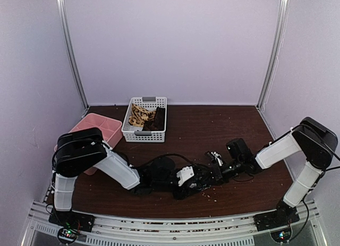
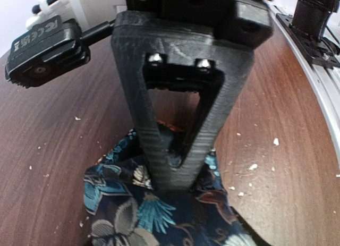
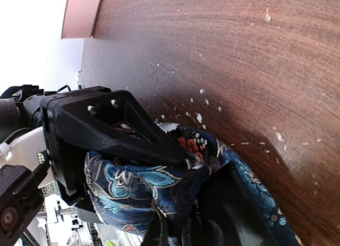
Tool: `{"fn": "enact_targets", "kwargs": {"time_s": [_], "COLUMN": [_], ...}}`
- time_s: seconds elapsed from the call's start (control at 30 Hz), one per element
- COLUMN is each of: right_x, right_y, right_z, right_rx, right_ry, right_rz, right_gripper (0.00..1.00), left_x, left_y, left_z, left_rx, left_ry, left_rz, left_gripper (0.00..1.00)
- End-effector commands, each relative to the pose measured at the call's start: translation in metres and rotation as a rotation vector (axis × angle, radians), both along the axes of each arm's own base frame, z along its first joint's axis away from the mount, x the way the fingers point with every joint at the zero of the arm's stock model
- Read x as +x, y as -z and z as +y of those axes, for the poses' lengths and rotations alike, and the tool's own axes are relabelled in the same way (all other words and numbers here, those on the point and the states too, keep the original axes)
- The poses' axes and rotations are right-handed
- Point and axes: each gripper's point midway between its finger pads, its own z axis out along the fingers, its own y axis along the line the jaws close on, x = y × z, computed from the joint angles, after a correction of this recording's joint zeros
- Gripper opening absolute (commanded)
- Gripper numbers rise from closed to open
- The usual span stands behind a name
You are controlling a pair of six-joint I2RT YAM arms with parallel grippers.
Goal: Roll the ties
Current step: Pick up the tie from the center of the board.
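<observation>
A dark tie (image 1: 200,184) with a blue, red and white floral pattern lies bunched on the brown table between my two grippers. My right gripper (image 1: 211,175) is shut on its folds. In the left wrist view the right gripper's black finger (image 2: 175,124) sinks its tip into the floral tie (image 2: 133,214). My left gripper (image 1: 190,181) stands open around the bundle. In the right wrist view its upper finger (image 3: 122,134) rests on top of the floral tie (image 3: 138,187). A tan patterned tie (image 1: 139,116) and a dark brown tie (image 1: 158,120) lie in the basket.
The white perforated basket (image 1: 143,134) stands at the back centre. A pink tray (image 1: 101,124) sits left of it, partly behind my left arm. Pale crumbs are scattered over the table. A metal rail (image 1: 170,225) runs along the near edge.
</observation>
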Motion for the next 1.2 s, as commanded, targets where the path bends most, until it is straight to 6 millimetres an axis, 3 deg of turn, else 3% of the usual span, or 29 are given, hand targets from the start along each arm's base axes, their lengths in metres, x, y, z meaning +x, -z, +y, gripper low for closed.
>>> {"fn": "enact_targets", "kwargs": {"time_s": [0.0,0.1,0.2,0.27,0.33,0.43,0.57,0.7,0.9,1.17], "right_x": [-0.013,-0.01,0.001,0.008,0.013,0.017,0.015,0.004,-0.001,-0.009], "right_y": [0.045,0.036,0.017,0.003,-0.007,-0.01,0.006,0.015,-0.01,-0.033], "right_z": [-0.033,-0.033,-0.034,-0.036,-0.038,-0.044,-0.045,-0.032,-0.009,0.002], "right_rx": [-0.217,-0.215,-0.184,-0.158,-0.143,-0.156,-0.197,-0.131,0.071,0.145], "right_ry": [0.061,0.052,0.08,0.109,0.132,0.162,0.144,0.098,0.074,0.03], "right_rz": [0.079,0.061,0.026,0.003,-0.01,-0.012,0.036,0.112,0.125,0.06], "right_gripper": [0.0,0.04,0.25,0.44,0.56,0.69,0.79,0.85,0.81,0.76], "left_x": [-0.004,-0.009,-0.016,-0.02,-0.022,-0.023,-0.024,-0.023,-0.023,-0.022], "left_y": [0.004,0.017,0.031,0.042,0.049,0.055,0.057,0.056,0.056,0.057], "left_z": [-0.011,-0.003,0.011,0.019,0.022,0.021,0.018,0.019,0.019,0.019], "left_rx": [-0.037,-0.018,0.011,0.038,0.058,0.068,0.07,0.069,0.07,0.074], "left_ry": [0.014,0.012,0.012,0.013,0.018,0.025,0.026,0.022,0.023,0.024], "left_rz": [0.034,0.062,0.085,0.098,0.105,0.11,0.107,0.101,0.096,0.093], "left_gripper": [0.49,0.34,0.27,0.26,0.26,0.25,0.25,0.25,0.25,0.25]}}
